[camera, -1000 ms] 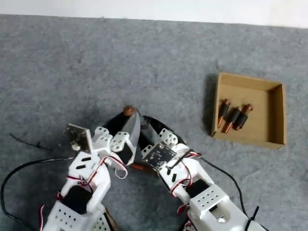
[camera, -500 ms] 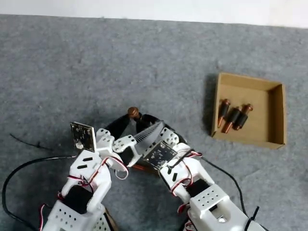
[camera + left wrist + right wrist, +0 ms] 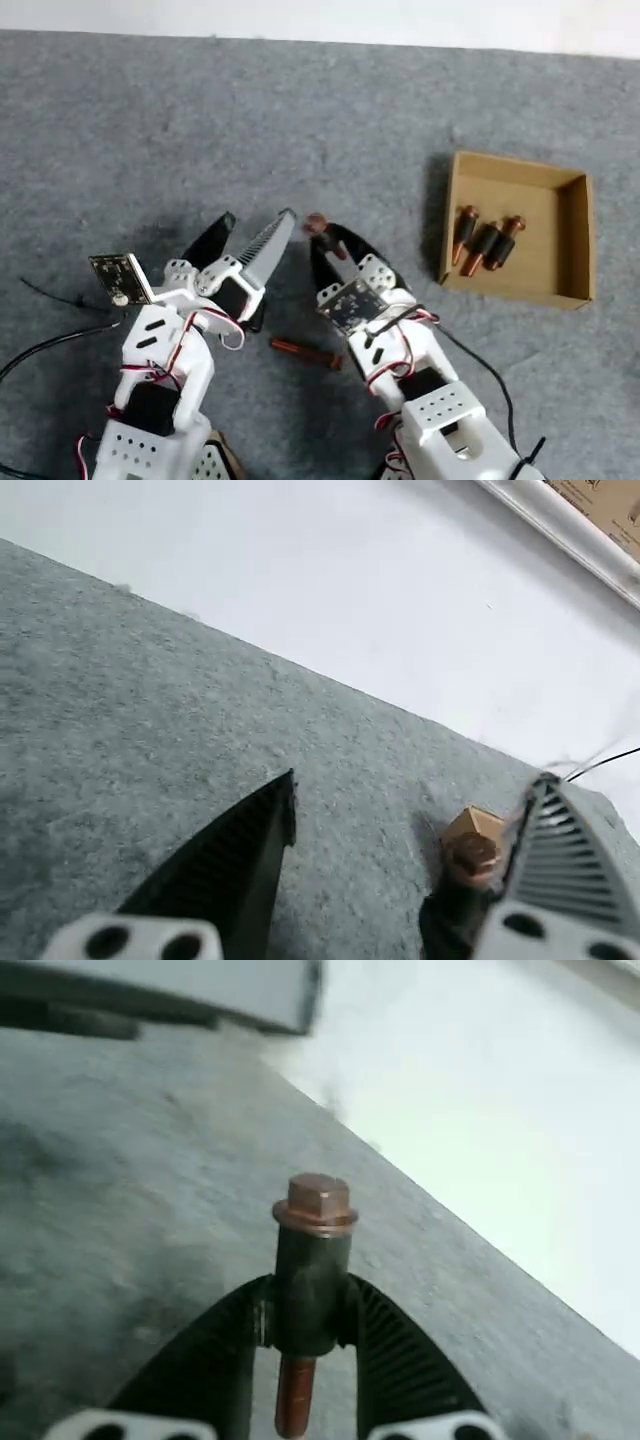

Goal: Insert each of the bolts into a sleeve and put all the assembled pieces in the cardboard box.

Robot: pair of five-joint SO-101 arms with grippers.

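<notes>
My right gripper (image 3: 325,238) is shut on a black sleeve with a copper bolt through it (image 3: 319,224), held upright above the mat. In the right wrist view the gripper (image 3: 312,1295) clamps the sleeve (image 3: 312,1265), the bolt's hex head on top and its shank poking out below. My left gripper (image 3: 258,217) stands open just to the left, empty. In the left wrist view the left gripper (image 3: 417,780) is spread wide, and the held piece (image 3: 468,852) sits beside one finger. A loose bolt (image 3: 305,352) lies on the mat between the arms. The cardboard box (image 3: 540,195) holds three assembled pieces (image 3: 487,242).
Grey mat covers the table, with a white strip along its far edge. Black cables trail at the lower left (image 3: 45,345) and near the right arm's base (image 3: 480,375). Open mat lies between the grippers and the box.
The left gripper opened, let go of the piece and drew back to the left. The right gripper carried the assembled piece to the right. The loose bolt under the arms came into sight.
</notes>
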